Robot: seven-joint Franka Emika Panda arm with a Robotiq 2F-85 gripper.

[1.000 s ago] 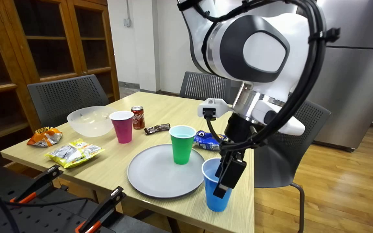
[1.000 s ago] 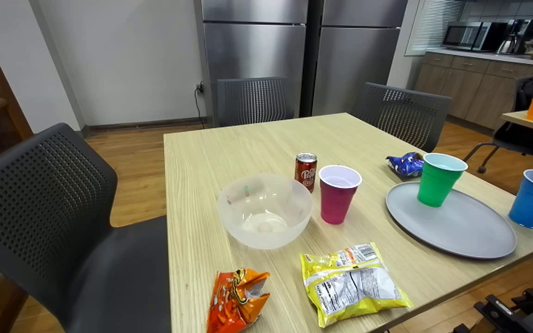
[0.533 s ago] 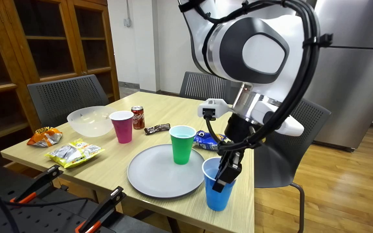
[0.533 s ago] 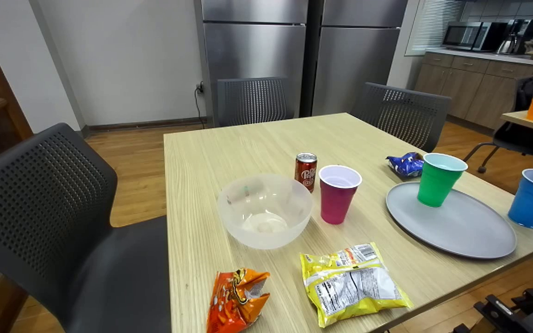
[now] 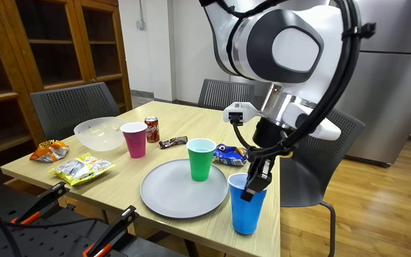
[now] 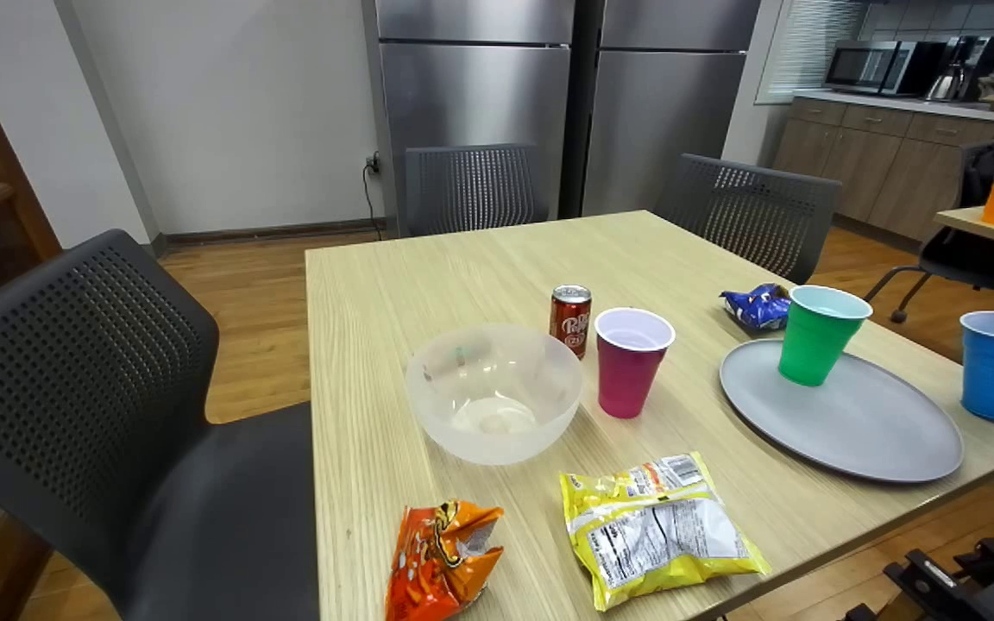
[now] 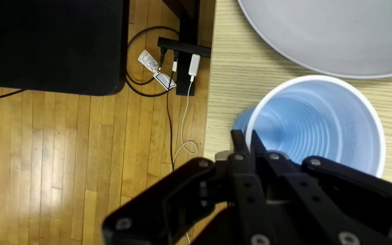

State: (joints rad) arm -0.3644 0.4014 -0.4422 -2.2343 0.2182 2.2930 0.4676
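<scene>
In the wrist view, your narrow black fingers [image 7: 238, 141] are pinching the white rim of a tapered blue plastic cup [image 7: 305, 115], one tip sitting inside its wall and the other outside, with little more than that thin wall parting them. The blue cup is standing nearly upright, close to the edge of a pale wood-grained desk [image 6: 393, 328]; its base is touching the desk. Just beside it, a flat round grey plate [image 5: 173, 200] is lying and bearing a tapered green plastic cup [image 5: 200, 166]. Beyond the plate, in an exterior view, a crumpled shiny blue snack bag [image 5: 228, 155] and a narrow dark-brown wrapper [image 5: 173, 142] are lying. Farther out, a tapered magenta plastic cup [image 6: 631, 371] is standing near a small cylindrical red metal can [image 6: 570, 319], with a round frosted translucent bowl [image 6: 497, 431] resting beside them. Toward the end of the desk away from your fingers, a shiny yellow snack bag [image 6: 661, 535] and a crumpled shiny orange snack bag [image 6: 441, 561] are lying. Past the desk, tall stainless-steel refrigerators [image 6: 475, 112] are standing.
</scene>
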